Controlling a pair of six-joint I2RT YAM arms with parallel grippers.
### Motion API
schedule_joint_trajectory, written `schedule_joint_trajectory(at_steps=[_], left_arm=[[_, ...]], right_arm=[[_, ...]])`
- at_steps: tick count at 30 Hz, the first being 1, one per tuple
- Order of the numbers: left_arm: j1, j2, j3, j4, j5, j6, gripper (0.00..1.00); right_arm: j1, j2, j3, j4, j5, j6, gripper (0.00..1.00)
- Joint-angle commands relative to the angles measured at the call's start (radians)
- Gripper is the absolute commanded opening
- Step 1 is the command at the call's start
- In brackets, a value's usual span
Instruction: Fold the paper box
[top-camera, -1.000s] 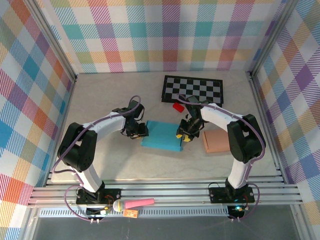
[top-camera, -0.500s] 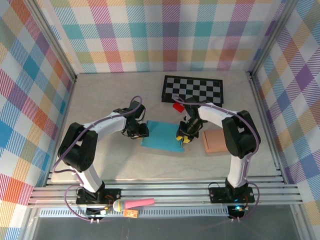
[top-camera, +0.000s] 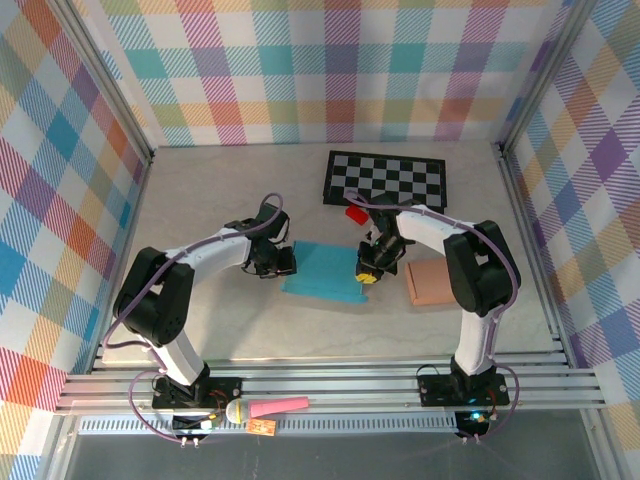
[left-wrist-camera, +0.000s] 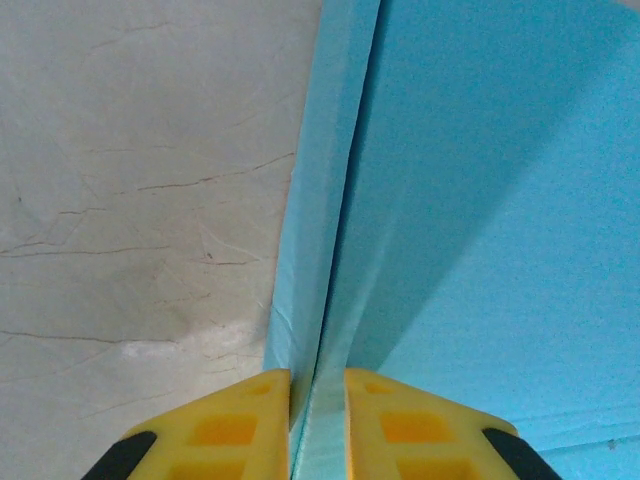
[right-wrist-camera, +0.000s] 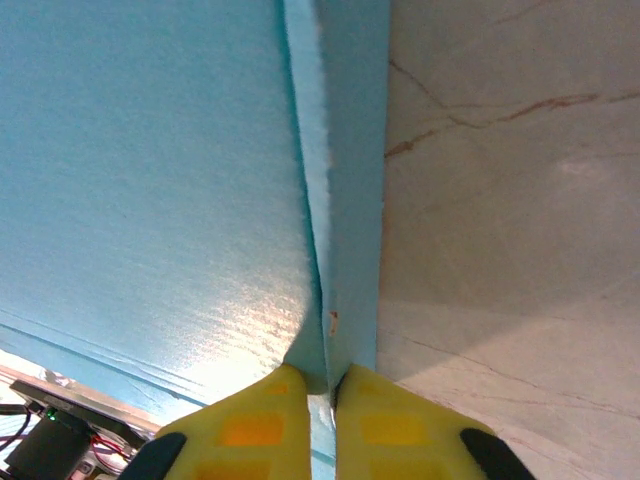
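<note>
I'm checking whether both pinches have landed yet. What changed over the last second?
Both grippers closed further. The left gripper is still part open around the blue paper's left edge fold, and the right gripper pinches its right edge. The right arm swung its elbow slightly left. The paper, checkered board, tan pad and red block stayed put.

Bright, even light; wrist views perhaps soft.

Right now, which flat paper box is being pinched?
The blue paper box, its right edge clamped by the right gripper, the left gripper still part open around its left edge; the tan box lies free.
</note>
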Motion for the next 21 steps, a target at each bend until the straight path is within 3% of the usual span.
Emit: schedule_joint_trajectory(at_steps=[1, 7, 14, 21], left_arm=[[-0.021, 0.003, -0.034, 0.048, 0.058, -0.01, 0.17], [-0.025, -0.043, -0.073, 0.031, 0.05, -0.033, 0.13], [-0.033, -0.1, -0.141, 0.062, 0.061, -0.052, 0.1], [-0.035, -0.13, -0.184, 0.084, 0.055, -0.073, 0.09]], right_arm=[[0.01, 0.053, -0.005, 0.039, -0.003, -0.01, 0.08], [0.008, 0.017, -0.015, 0.031, 0.011, -0.053, 0.09], [-0.02, -0.045, -0.02, 0.052, -0.008, -0.173, 0.45], [-0.055, -0.058, -0.023, 0.09, -0.028, -0.248, 0.63]])
